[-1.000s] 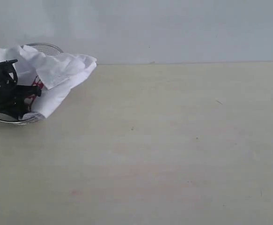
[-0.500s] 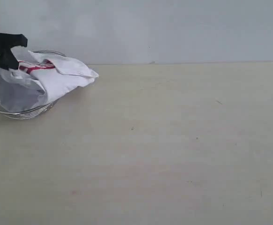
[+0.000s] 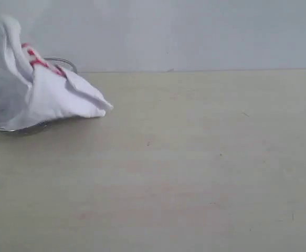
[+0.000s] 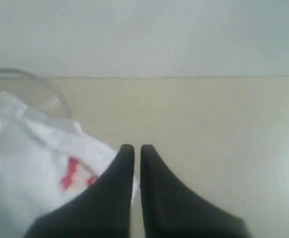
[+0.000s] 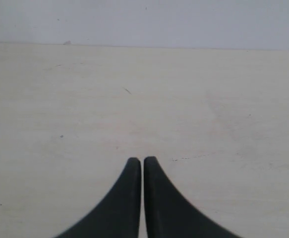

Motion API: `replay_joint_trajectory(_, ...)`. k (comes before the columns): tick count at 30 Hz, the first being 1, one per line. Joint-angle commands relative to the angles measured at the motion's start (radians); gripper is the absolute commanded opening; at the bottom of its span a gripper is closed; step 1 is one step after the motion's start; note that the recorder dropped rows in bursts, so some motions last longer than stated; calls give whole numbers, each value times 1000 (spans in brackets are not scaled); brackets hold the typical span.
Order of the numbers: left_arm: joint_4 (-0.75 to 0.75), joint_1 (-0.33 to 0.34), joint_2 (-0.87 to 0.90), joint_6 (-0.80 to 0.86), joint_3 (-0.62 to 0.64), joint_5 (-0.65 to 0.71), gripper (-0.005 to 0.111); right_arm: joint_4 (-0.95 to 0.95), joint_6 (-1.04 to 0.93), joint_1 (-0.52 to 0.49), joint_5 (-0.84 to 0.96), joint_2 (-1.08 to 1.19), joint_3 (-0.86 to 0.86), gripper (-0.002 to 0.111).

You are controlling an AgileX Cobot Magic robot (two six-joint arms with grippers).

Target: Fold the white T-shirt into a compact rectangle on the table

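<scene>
Cloth is bunched at the upper left of the exterior view: the white T-shirt (image 3: 42, 97) rises in a crumpled peak toward the top left corner. Its lower folds spread over a wire basket (image 3: 64, 63) and onto the table (image 3: 194, 168). Red lettering (image 3: 37, 62) runs along one raised fold. Neither arm shows in this view.

In the left wrist view the left gripper (image 4: 133, 148) is closed to a thin slit. White fabric shows in that slit, and the shirt drapes away from one finger, so the jaws pinch the shirt. The basket rim curves behind the cloth.

The right gripper (image 5: 142, 161) is fully closed with nothing between its fingers, over bare tabletop well apart from the shirt.
</scene>
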Motion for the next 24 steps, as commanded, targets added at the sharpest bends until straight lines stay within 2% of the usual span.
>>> replay_joint_trajectory(1,-138,-3,-104,65,-5,53,4,-2,0,-7,-9,-6,0,0)
replay_joint_trajectory(4,-79,-3,-137,27,-5,78,4,-2,0,-7,-9,-6,0,0)
replay_joint_trajectory(7,64,-3,-134,-76,9,141,4,-2,0,-7,-9,-6,0,0)
replay_joint_trajectory(15,387,-3,-94,-198,167,251,4,-2,0,-7,-9,-6,0,0)
replay_joint_trajectory(20,422,-3,-79,-247,276,187,4,-2,0,-7,-7,-6,0,0)
replay_joint_trajectory(22,452,-1,-71,-282,311,174,9,-2,0,-7,-7,-6,0,0)
replay_joint_trajectory(24,454,8,-54,-295,345,172,21,-2,0,-7,-7,-6,0,0)
